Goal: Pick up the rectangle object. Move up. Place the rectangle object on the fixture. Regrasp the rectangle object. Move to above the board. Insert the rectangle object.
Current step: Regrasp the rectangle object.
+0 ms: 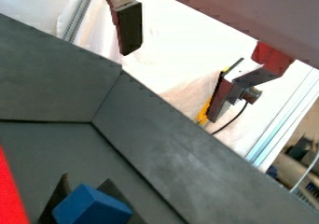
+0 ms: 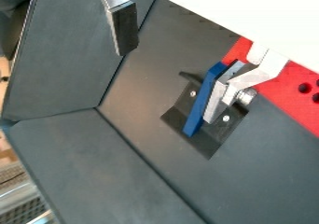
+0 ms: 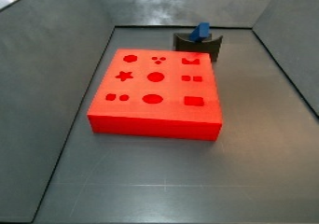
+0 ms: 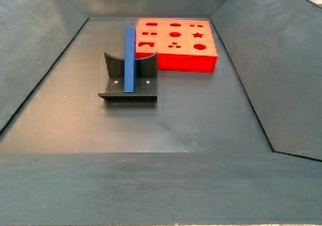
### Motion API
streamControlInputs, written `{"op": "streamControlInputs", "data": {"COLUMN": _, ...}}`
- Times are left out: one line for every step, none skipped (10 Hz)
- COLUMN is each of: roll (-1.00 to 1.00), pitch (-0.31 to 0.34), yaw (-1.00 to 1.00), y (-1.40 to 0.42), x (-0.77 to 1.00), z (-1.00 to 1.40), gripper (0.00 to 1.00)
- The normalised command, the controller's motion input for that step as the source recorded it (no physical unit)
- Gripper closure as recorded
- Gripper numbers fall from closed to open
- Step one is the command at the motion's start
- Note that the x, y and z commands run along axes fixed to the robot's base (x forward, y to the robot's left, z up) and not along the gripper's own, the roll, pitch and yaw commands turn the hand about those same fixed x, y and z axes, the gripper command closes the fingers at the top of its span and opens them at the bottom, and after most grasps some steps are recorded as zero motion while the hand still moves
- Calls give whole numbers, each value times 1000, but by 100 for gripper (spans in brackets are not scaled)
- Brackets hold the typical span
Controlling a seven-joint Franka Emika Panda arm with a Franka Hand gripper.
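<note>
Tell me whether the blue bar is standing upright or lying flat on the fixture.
Upright. The rectangle object stands on end against the fixture, near the board. The gripper, fingers open, is apart from it.

The dark grey floor (image 4: 189,117) carries the board (image 3: 156,88) and, just beside it, the fixture (image 4: 127,87). The gripper (image 2: 187,46) hangs above the floor, touching nothing.

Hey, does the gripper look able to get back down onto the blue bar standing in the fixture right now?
Probably yes. The rectangle object stands upright in the fixture, its upper part bare, beside the board. The gripper is open and out of both side views, apparently higher up.
</note>
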Motion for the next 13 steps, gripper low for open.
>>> {"op": "streamControlInputs", "data": {"roll": 308, "pitch": 106, "yaw": 166, "y": -36, "x": 91, "z": 0, "gripper": 0}}
{"op": "streamControlInputs", "data": {"roll": 205, "pitch": 69, "yaw": 176, "y": -36, "x": 75, "z": -3, "gripper": 0}}
{"op": "streamControlInputs", "data": {"roll": 68, "pitch": 117, "yaw": 265, "y": 44, "x": 25, "z": -1000, "gripper": 0}}
{"op": "streamControlInputs", "data": {"roll": 55, "pitch": 97, "yaw": 259, "y": 44, "x": 28, "z": -1000, "gripper": 0}}
{"op": "streamControlInputs", "data": {"roll": 42, "pitch": 36, "yaw": 243, "y": 38, "x": 42, "z": -1000, "gripper": 0}}
{"op": "streamControlInputs", "data": {"roll": 35, "pitch": -15, "yaw": 225, "y": 35, "x": 51, "z": -1000, "gripper": 0}}
{"op": "streamControlInputs", "data": {"roll": 33, "pitch": -46, "yaw": 208, "y": 35, "x": 58, "z": -1000, "gripper": 0}}
{"op": "streamControlInputs", "data": {"roll": 36, "pitch": -99, "yaw": 166, "y": 32, "x": 65, "z": -1000, "gripper": 0}}
{"op": "streamControlInputs", "data": {"roll": 53, "pitch": -132, "yaw": 117, "y": 30, "x": 76, "z": -1000, "gripper": 0}}
{"op": "streamControlInputs", "data": {"roll": 67, "pitch": -147, "yaw": 74, "y": 27, "x": 87, "z": -1000, "gripper": 0}}
{"op": "streamControlInputs", "data": {"roll": 76, "pitch": -147, "yaw": 48, "y": 24, "x": 92, "z": -1000, "gripper": 0}}
{"op": "streamControlInputs", "data": {"roll": 82, "pitch": -132, "yaw": 0, "y": 19, "x": 101, "z": -1000, "gripper": 0}}
{"op": "streamControlInputs", "data": {"roll": 80, "pitch": -106, "yaw": -40, "y": 16, "x": 109, "z": -986, "gripper": 0}}
